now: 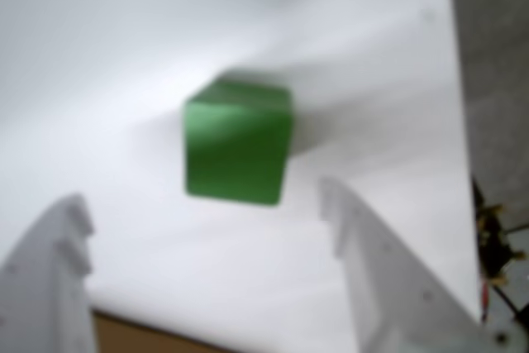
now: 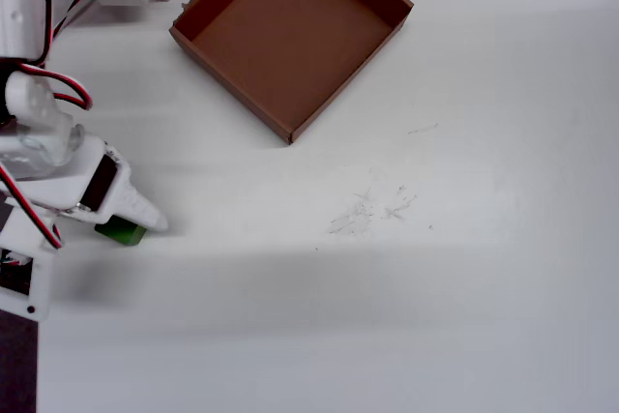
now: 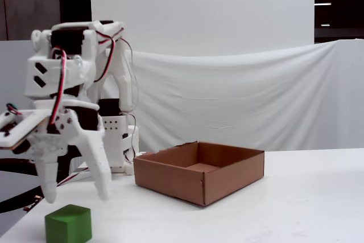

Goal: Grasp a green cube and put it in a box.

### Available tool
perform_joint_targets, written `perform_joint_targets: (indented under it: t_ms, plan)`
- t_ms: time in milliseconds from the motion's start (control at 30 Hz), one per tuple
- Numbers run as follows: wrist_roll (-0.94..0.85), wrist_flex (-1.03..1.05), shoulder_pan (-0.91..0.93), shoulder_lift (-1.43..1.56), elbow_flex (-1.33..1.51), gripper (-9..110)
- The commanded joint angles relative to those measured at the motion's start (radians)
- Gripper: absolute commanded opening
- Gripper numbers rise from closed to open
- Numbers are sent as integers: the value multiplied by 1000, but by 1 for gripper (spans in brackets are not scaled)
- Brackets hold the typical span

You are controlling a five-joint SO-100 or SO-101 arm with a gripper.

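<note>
White covers nearly everything: the table [image 2: 435,316] is white, and in the fixed view a white sheet [image 3: 239,101] hangs behind it. On this table, in the fixed view, the green cube [image 3: 69,223] sits at the near left corner, resting flat and apart from everything else. The gripper [image 3: 77,193] hangs just above the cube with its two white fingers spread wide; it holds nothing, and the fingertips do not touch the cube. The wrist view, which is blurred, shows the cube [image 1: 238,141] lying on the white surface beyond and between the two parted fingers [image 1: 50,279]. In the overhead view the cube [image 2: 121,230] shows only as a green sliver under the arm at the left edge. The box [image 2: 290,36], a shallow brown cardboard tray, stands well apart from the cube, toward the top of the overhead view, and nothing is visible on its floor.
</note>
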Motion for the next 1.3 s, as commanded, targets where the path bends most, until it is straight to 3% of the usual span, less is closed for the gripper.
perform_joint_targets:
  t_ms: [0,567,1267]
  plan:
    - [8,-17,-9,6,-60,37]
    - [23,-86,18,-160,-118,33]
    - [87,-78,17,-103,-52,25]
